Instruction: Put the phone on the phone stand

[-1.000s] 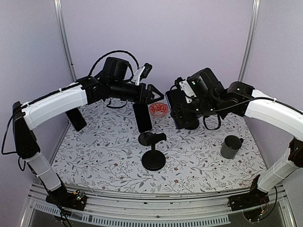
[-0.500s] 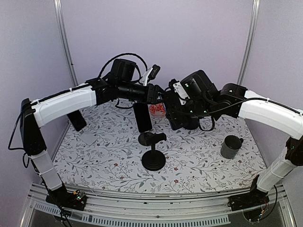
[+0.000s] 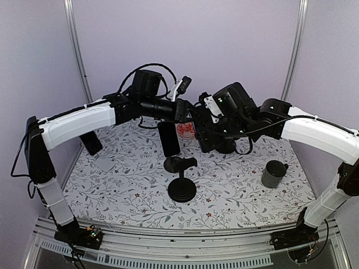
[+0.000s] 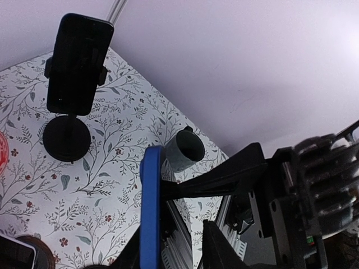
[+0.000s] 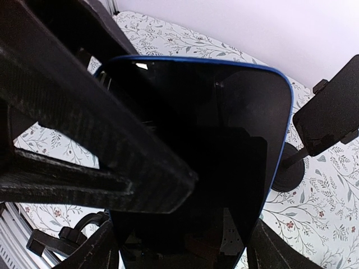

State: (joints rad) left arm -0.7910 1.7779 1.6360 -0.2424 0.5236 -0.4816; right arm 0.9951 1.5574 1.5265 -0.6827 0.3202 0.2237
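Note:
My right gripper point(image 5: 185, 246) is shut on a blue-cased phone point(image 5: 202, 145), held upright above the back of the table point(image 3: 205, 139). My left gripper point(image 4: 176, 249) has come in from the left point(image 3: 190, 115), and the phone's blue edge point(image 4: 150, 207) stands between its fingers. That edge lies against the left finger, and a gap shows at the right finger point(image 4: 219, 246), so the left gripper is open. The phone stand point(image 3: 182, 188) stands at the table's middle. Its clamp is empty; a black phone point(image 4: 78, 64) sits in another stand behind it.
A grey cup point(image 3: 273, 174) stands at the right. A red bowl point(image 3: 188, 130) shows partly behind the grippers. A black block point(image 3: 90, 140) and a flat grey piece point(image 3: 105, 163) lie at the left. Both arms crowd the space above the stand.
The left arm has swung right to meet the right gripper, and its jaws have narrowed around the blue phone. The right gripper has shifted slightly left with the phone.

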